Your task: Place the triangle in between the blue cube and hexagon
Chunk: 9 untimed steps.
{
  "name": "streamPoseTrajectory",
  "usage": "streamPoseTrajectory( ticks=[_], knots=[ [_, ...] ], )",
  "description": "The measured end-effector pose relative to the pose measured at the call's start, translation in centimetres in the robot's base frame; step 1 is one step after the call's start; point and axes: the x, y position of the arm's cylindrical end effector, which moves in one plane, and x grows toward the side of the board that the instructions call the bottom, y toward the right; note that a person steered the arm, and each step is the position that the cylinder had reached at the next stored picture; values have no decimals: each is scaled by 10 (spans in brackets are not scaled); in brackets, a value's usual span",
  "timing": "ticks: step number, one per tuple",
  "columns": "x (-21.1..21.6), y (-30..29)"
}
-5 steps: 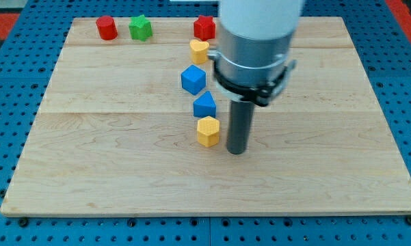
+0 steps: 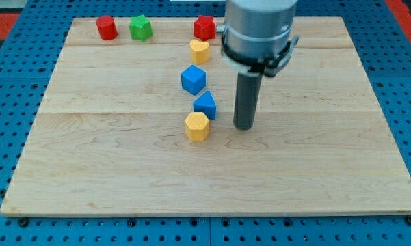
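Note:
The blue triangle (image 2: 205,105) lies near the board's middle. The blue cube (image 2: 193,79) sits just above it, a small gap between them. The yellow hexagon (image 2: 197,126) sits just below and slightly left of the triangle, touching or nearly touching it. My tip (image 2: 243,127) rests on the board to the right of the triangle and hexagon, about a block's width away from both, touching neither.
A yellow heart (image 2: 200,50) lies above the cube. A red star-like block (image 2: 204,27), a green star-like block (image 2: 141,28) and a red cylinder (image 2: 107,28) line the wooden board's (image 2: 89,171) top edge. Blue pegboard surrounds the board.
My tip has moved up the view and slightly right. The yellow hexagon has shifted left and a little up. The triangle and cube stay put.

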Motion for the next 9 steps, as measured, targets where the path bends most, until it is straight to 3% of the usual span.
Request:
streamPoseTrajectory(
  ticks=[1,3,4,5,6,7,8,9],
  knots=[
    [-14,40],
    [-15,-84],
    [-14,-78],
    [-8,-3],
    [87,23],
    [122,-113],
    [73,-215],
    [41,-158]
  ],
)
